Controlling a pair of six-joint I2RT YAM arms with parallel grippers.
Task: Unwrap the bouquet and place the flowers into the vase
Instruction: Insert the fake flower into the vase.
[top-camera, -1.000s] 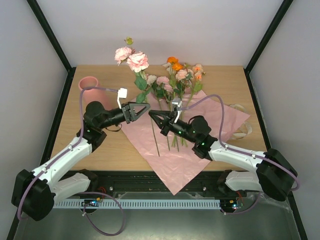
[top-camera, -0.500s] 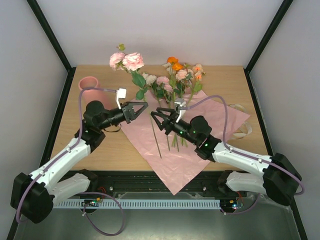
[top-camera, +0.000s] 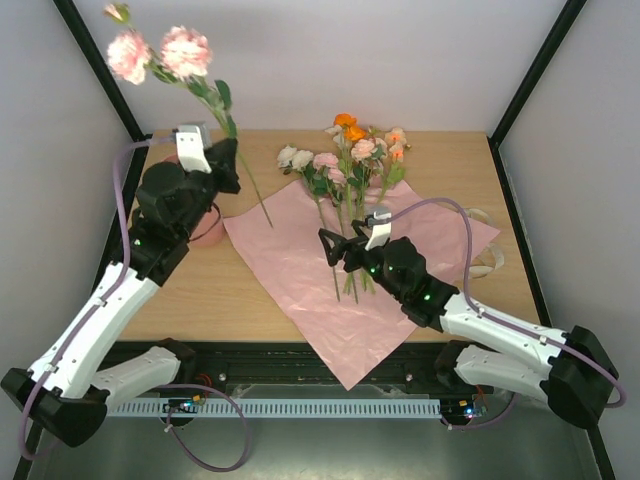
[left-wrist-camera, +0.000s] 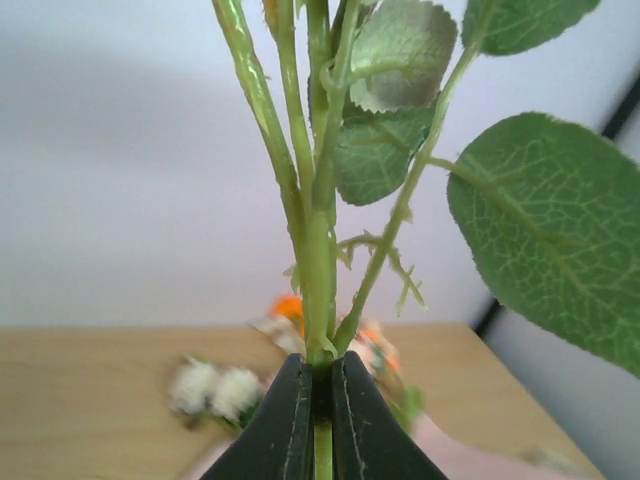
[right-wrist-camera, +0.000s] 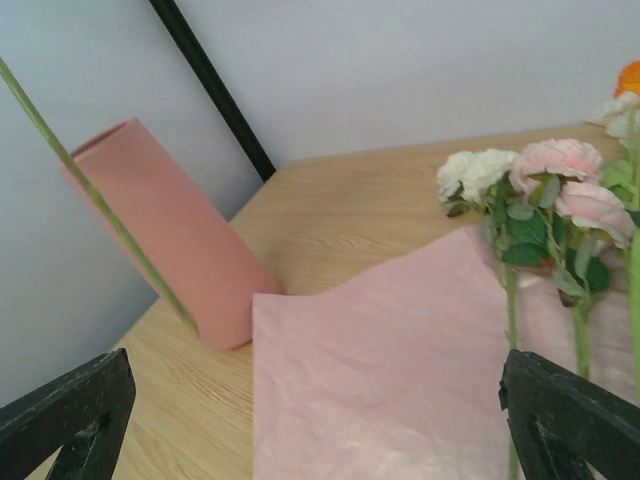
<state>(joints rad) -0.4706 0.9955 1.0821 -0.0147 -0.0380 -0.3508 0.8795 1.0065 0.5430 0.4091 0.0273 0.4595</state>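
Left hand (left-wrist-camera: 322, 385) pinched shut on twin-bloom pink stem (top-camera: 215, 100), held high by the vase (right-wrist-camera: 160, 225) near the table's (top-camera: 450, 160) far-left corner, right hand (top-camera: 336, 244) open; slanted stem tail may miss the narrow mouth or topple it.

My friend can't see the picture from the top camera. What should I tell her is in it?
The left arm's tool pinches a stem with pink flowers, lifted beside the pink vase. The right tool is open over the pink wrapping paper, where the other flowers lie.
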